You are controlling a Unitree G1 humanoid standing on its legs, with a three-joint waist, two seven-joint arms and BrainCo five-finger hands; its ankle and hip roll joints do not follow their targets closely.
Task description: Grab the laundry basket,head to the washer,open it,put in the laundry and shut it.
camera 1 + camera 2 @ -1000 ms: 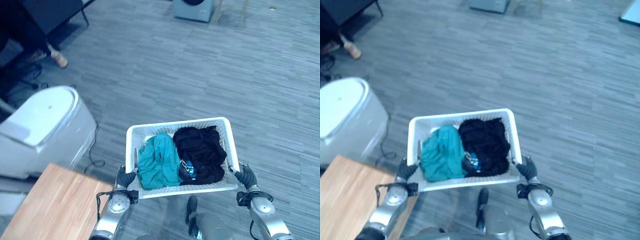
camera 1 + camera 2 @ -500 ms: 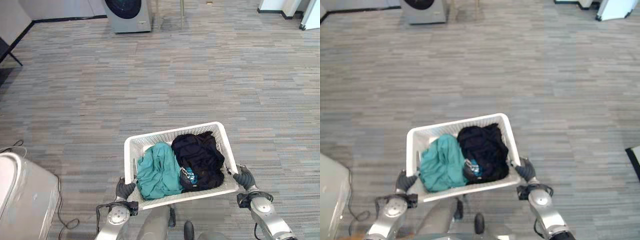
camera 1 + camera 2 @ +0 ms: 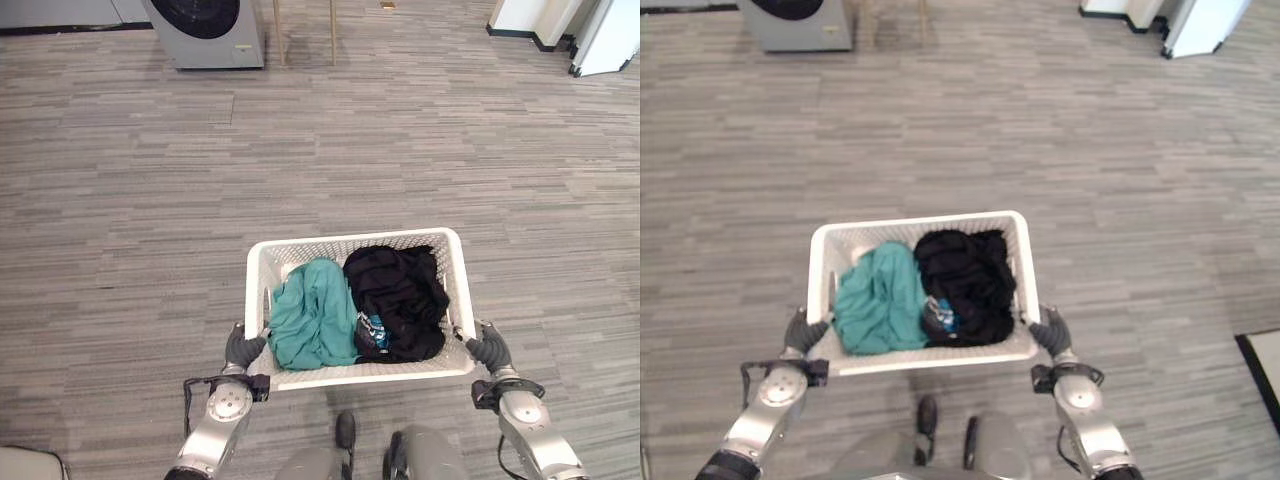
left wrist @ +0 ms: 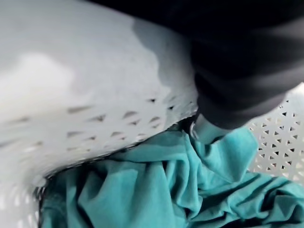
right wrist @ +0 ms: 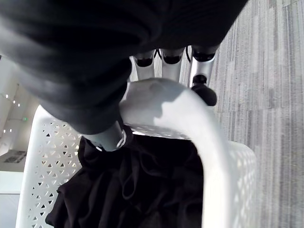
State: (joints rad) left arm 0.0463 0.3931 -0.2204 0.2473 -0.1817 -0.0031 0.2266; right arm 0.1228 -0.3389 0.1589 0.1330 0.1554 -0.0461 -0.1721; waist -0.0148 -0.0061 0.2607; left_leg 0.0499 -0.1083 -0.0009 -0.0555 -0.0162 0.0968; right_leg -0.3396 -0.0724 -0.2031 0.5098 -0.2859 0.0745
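- Two hands carry our white laundry basket (image 3: 457,285) above the grey wood-look floor (image 3: 150,200), one at each short end.
- Our left hand (image 3: 243,349) sits at the basket's left rim; in the left wrist view the dark cover and thumb press against the perforated white wall, but the fingers are hidden there, so we cannot tell how they are set.
- Our right hand (image 3: 488,350) grips the right end: in the right wrist view its fingers (image 5: 172,64) curl over the rounded white rim and the thumb closes in from the other side, pinching that rim.
- Inside the basket, a crumpled teal garment (image 3: 313,325) fills the left half and a black garment (image 3: 398,300) fills the right half; the two touch in the middle, with a small patch of blue showing at the seam between them.
- Farther off, well apart from the basket, a grey front-loading washer (image 3: 205,30) with a dark round door stands at the far left of the room.
- At the far right corner we see white furniture (image 3: 565,25) with a dark base strip.
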